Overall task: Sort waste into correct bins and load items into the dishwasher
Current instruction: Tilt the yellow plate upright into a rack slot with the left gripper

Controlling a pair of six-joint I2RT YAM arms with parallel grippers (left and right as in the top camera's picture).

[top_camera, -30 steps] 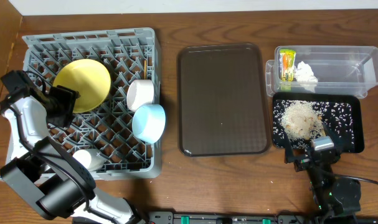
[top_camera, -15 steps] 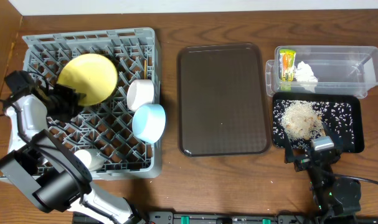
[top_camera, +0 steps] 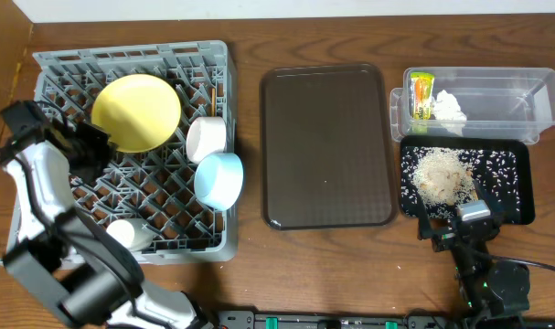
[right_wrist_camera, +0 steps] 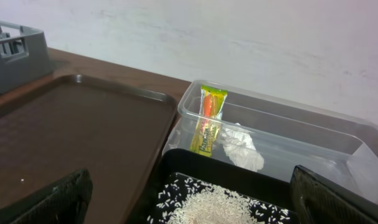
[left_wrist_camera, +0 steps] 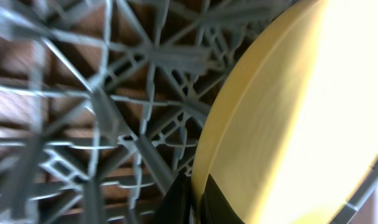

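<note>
Left gripper [left_wrist_camera: 198, 200] pinched onto yellow plate [top_camera: 137, 111] rim (plate tilted in dish rack [top_camera: 190, 239]); right gripper [top_camera: 453, 215] jaws wide, near black tray [top_camera: 526, 217].

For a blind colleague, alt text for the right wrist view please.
A clear plastic rectangular tub holds a green-yellow-orange snack wrapper and crumpled white tissue; in front, white rice scraps lie in a shallow black tray.

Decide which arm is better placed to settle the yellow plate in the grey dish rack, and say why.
Left. The left gripper, over the dish rack, is closed on the yellow plate's rim. The right gripper sits open at the black tray, across the brown serving tray from the rack.
</note>
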